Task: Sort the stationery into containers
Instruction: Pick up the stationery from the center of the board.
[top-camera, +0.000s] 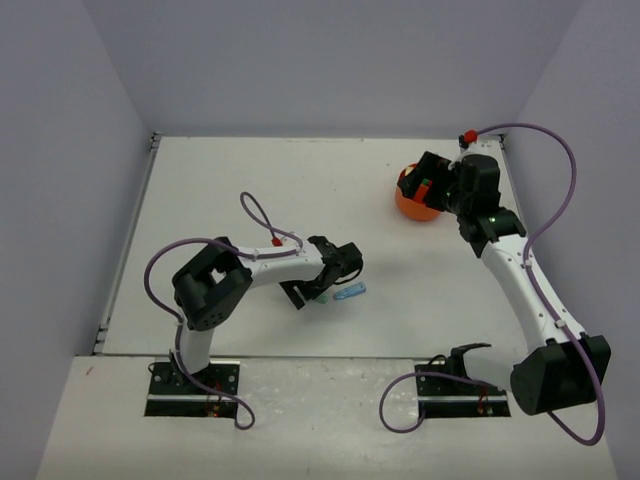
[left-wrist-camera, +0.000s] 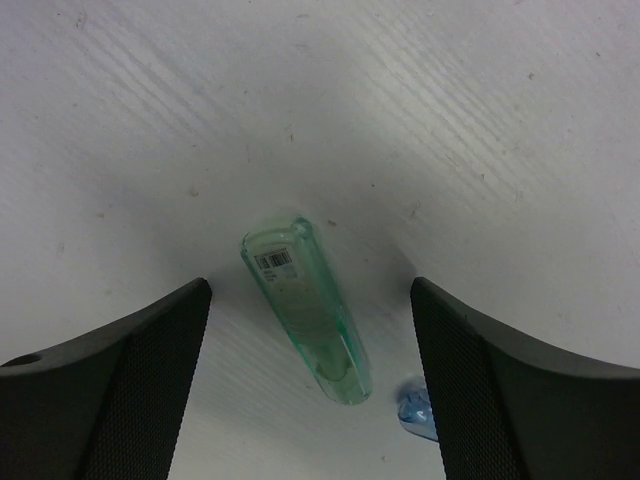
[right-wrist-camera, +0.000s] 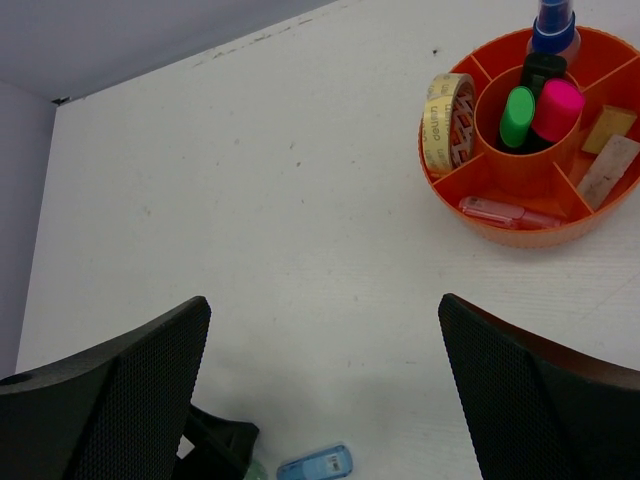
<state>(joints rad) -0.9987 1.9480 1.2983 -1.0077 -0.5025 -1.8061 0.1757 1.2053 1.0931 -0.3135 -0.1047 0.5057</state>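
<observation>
A pale green clip (left-wrist-camera: 305, 305) lies flat on the table between the fingers of my left gripper (left-wrist-camera: 310, 290), which is open and not touching it. A blue clip (left-wrist-camera: 418, 412) lies just beside the right finger; from above, the blue clip (top-camera: 350, 292) sits right of the left gripper (top-camera: 320, 285). The orange tub (right-wrist-camera: 520, 230) holds a beige tape ring (right-wrist-camera: 447, 120), green (right-wrist-camera: 517, 115), pink (right-wrist-camera: 557, 108) and blue (right-wrist-camera: 553, 25) highlighters, beige erasers (right-wrist-camera: 610, 165) and a pink clip (right-wrist-camera: 500, 212). My right gripper (right-wrist-camera: 325, 303) is open and holds nothing, hovering by the tub (top-camera: 412, 207).
The white table (top-camera: 250, 180) is walled at the back and both sides. The tub stands at the far right near the back wall. Purple cables loop off both arms. In the right wrist view, the left gripper's finger (right-wrist-camera: 215, 445) shows next to the blue clip (right-wrist-camera: 315, 465).
</observation>
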